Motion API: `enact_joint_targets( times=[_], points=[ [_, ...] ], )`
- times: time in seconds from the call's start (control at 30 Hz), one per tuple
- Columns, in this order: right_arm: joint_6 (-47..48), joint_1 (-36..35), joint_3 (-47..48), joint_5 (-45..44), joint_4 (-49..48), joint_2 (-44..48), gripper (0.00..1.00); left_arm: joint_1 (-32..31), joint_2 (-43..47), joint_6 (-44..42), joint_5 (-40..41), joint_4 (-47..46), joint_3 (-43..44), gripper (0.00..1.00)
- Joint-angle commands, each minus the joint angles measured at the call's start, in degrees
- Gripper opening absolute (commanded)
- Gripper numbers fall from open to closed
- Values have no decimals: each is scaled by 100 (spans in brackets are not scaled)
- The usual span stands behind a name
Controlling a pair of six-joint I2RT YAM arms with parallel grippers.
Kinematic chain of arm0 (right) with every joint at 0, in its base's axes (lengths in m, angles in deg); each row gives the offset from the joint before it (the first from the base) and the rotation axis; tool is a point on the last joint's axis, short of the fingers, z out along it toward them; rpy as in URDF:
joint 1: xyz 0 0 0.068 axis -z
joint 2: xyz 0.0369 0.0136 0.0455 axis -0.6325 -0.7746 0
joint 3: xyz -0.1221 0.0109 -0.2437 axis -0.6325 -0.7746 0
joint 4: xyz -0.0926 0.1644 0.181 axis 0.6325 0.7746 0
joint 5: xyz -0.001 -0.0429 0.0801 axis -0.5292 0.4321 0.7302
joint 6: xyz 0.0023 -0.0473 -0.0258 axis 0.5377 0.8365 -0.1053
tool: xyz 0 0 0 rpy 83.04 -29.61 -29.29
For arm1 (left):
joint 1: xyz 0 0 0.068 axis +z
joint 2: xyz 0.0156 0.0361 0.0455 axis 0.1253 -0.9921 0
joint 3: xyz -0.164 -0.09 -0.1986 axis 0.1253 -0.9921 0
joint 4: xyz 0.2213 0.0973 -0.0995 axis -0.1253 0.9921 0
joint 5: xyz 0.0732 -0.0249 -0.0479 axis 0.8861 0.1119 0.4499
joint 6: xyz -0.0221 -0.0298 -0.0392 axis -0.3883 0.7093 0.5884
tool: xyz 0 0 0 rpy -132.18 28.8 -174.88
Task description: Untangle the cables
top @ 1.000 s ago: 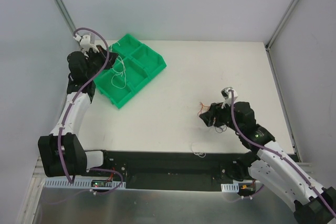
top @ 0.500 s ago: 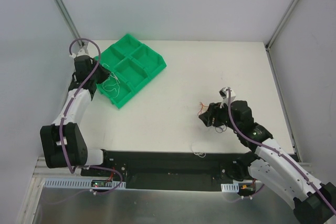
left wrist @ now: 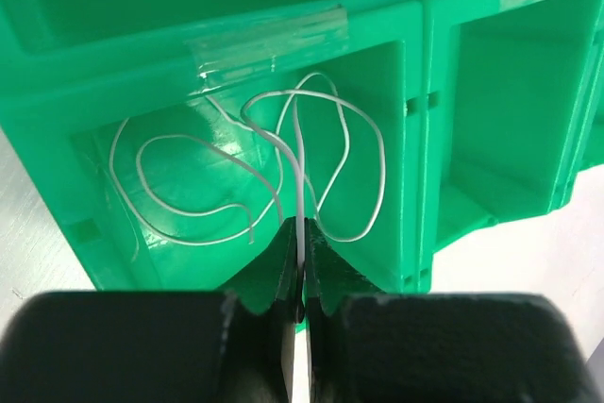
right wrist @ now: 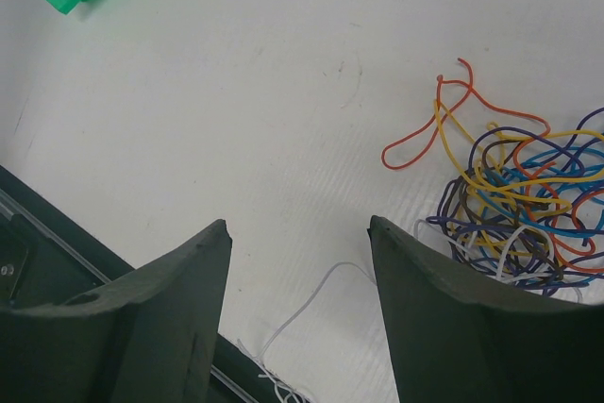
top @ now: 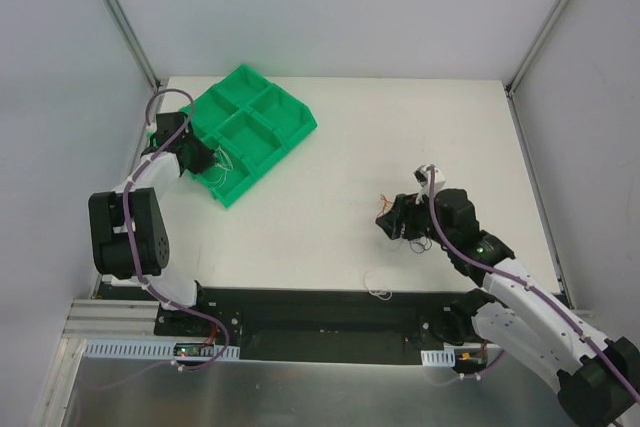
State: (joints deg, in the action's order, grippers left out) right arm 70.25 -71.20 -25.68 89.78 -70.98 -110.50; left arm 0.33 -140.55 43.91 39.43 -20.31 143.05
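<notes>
1. Left wrist view: clenching the left gripper on a white cable, with its loops lying in one compartment of the green divided tray.
2. Right wrist view: holding the right gripper released and grasping nothing, hovering over the bench beside a tangle of coloured cables.
3. Also showing a loose white cable lying near the bench's front edge.

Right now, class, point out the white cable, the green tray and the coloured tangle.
white cable [left wrist: 299, 176]: left wrist view, its upright strand.
green tray [top: 300, 117]: top external view, right rim.
coloured tangle [right wrist: 527, 216]: right wrist view, its middle.
</notes>
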Motion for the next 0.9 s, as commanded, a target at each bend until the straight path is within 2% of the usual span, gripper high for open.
enact_joint_targets(
  times=[0.0, 0.07, 0.1, 0.17, 0.2, 0.43, 0.53, 0.6, 0.67, 0.73, 0.8, 0.87],
  points=[
    [-103, 24, 178, 129, -255, 2, 64, 38, 80, 17, -65, 292, 468, 2],
    [-121, 32, 178, 138, -246, 2, 64, 38, 176, 7, -179, 415, 556, 19],
    [-130, 33, 178, 146, -237, 2, 64, 38, 229, 25, -223, 441, 565, 30],
    [-130, 24, 178, 138, -202, -6, 64, 29, 396, 147, -171, 520, 530, 60],
    [-95, 24, 178, 111, -176, -6, 64, 38, 518, 218, -101, 582, 495, 66],
    [81, 24, 451, -249, 149, -6, 64, 38, 1134, 148, -92, 687, 521, 73],
    [72, 32, 547, -390, 184, -234, 64, 29, 1432, 113, -31, 705, 522, 83],
    [-33, 24, 679, -355, 281, -392, 64, 29, 1625, 61, 197, 696, 469, 85],
    [-156, 33, 705, -381, 281, -533, 64, 29, 1688, -184, 77, 679, 547, 80],
    [-384, 33, 705, -696, 316, -761, 64, -84, 1584, -701, -650, 513, 801, 74],
    [-630, 33, 819, -1073, 535, -1042, 64, -478, 1434, -1421, -1284, 512, 1135, 71],
    [-797, 33, 1003, -1032, 746, -1323, 63, -1101, 1355, -1819, -1549, 477, 1189, 71]
  ],
)
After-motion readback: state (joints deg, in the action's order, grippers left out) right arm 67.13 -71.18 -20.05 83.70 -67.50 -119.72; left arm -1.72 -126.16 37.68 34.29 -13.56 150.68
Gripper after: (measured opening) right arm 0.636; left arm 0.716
